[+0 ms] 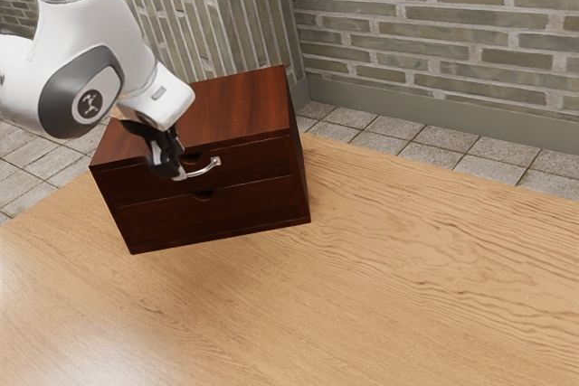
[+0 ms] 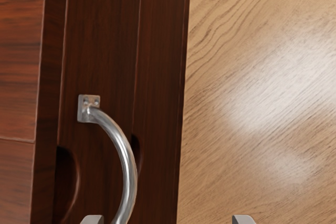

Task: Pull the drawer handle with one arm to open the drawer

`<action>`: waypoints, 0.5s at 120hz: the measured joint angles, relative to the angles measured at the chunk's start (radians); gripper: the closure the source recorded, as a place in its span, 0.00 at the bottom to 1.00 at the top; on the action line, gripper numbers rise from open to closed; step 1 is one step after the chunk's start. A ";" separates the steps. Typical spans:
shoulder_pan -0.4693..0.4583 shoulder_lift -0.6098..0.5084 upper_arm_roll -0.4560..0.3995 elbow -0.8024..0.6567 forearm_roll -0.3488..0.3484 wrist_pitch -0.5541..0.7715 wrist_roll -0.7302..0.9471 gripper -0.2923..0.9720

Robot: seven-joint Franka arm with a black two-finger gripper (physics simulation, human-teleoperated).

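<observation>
A dark wooden cabinet [image 1: 237,104] with two drawers stands on the table at the exterior view's left. The top drawer [image 1: 249,158] carries a curved silver handle [image 1: 203,169]; its front looks about level with the lower drawer [image 1: 226,210]. My black gripper [image 1: 166,165] is at the handle's left end, against the drawer front. In the wrist view the handle [image 2: 124,153] arcs from its mounting plate down toward one grey fingertip [image 2: 92,219], while the other fingertip [image 2: 242,219] stands far off over the table. The gripper is open, with the handle just inside one finger.
The wooden table [image 1: 407,268] spreads wide in front of the cabinet and toward the exterior view's right. Behind are a tiled floor [image 1: 452,146] and brick walls [image 1: 434,24]. My white arm [image 1: 81,70] hangs over the cabinet's left end.
</observation>
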 joint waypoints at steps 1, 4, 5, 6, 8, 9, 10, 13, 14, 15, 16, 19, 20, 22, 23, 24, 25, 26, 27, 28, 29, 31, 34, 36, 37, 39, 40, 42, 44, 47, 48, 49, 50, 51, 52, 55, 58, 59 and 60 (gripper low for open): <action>0.000 0.001 0.000 -0.001 0.000 0.001 -0.001 0.56; 0.000 0.002 0.000 -0.002 0.000 0.004 -0.003 0.56; 0.000 0.003 0.000 -0.003 0.000 0.005 -0.004 0.56; 0.000 0.004 0.000 -0.003 0.000 0.006 -0.004 0.56; 0.000 0.006 0.000 -0.004 0.000 0.009 -0.006 0.57; 0.000 0.008 0.000 -0.004 0.000 0.010 -0.006 0.57; 0.000 0.009 0.000 -0.004 0.000 0.012 -0.007 0.57; 0.000 0.015 0.000 -0.004 0.000 0.016 -0.009 0.57; 0.000 0.017 0.000 -0.004 0.000 0.017 -0.009 0.57; 0.000 0.019 0.000 -0.003 0.000 0.018 -0.010 0.57; 0.000 0.020 0.000 -0.003 0.000 0.019 -0.011 0.57; 0.000 0.026 0.000 -0.003 0.000 0.024 -0.012 0.57; 0.000 0.028 0.000 -0.003 0.000 0.025 -0.013 0.57; 0.000 0.031 0.000 -0.002 0.000 0.028 -0.014 0.57; 0.000 0.034 0.000 -0.002 0.000 0.030 -0.014 0.57; 0.000 0.036 0.000 -0.002 0.000 0.031 -0.015 0.57; 0.000 0.038 0.000 -0.001 0.000 0.033 -0.015 0.57; 0.000 0.041 0.000 -0.001 0.000 0.034 -0.016 0.57; 0.000 0.043 0.000 0.000 -0.001 0.035 -0.016 0.57; 0.000 0.046 0.000 0.000 -0.001 0.036 -0.017 0.57; 0.000 0.048 0.000 0.001 -0.001 0.038 -0.017 0.57; 0.000 0.053 0.000 0.001 -0.001 0.040 -0.018 0.57; -0.001 0.059 0.001 0.002 -0.001 0.044 -0.019 0.57; -0.001 0.062 0.001 0.003 -0.001 0.046 -0.020 0.57; -0.001 0.064 0.001 0.003 -0.001 0.047 -0.020 0.57; -0.001 0.068 0.002 0.004 -0.001 0.048 -0.021 0.57; -0.001 0.070 0.002 0.004 -0.001 0.049 -0.021 0.57; -0.001 0.073 0.002 0.004 -0.001 0.051 -0.022 0.57; -0.001 0.075 0.002 0.005 -0.002 0.053 -0.023 0.57; 0.000 0.078 0.003 0.005 -0.002 0.055 -0.024 0.57; 0.000 0.079 0.003 0.005 -0.002 0.055 -0.024 0.57; 0.000 0.079 0.003 0.005 -0.002 0.056 -0.024 0.57; 0.000 0.080 0.003 0.005 -0.002 0.057 -0.024 0.57; 0.000 0.080 0.004 0.005 -0.002 0.057 -0.025 0.57; 0.000 0.081 0.004 0.005 -0.002 0.058 -0.025 0.57; 0.000 0.083 0.005 0.006 -0.002 0.059 -0.026 0.57; 0.000 0.086 0.005 0.007 -0.002 0.061 -0.026 0.57; 0.001 0.088 0.005 0.008 -0.002 0.061 -0.026 0.57; 0.001 0.090 0.005 0.009 -0.002 0.062 -0.026 0.57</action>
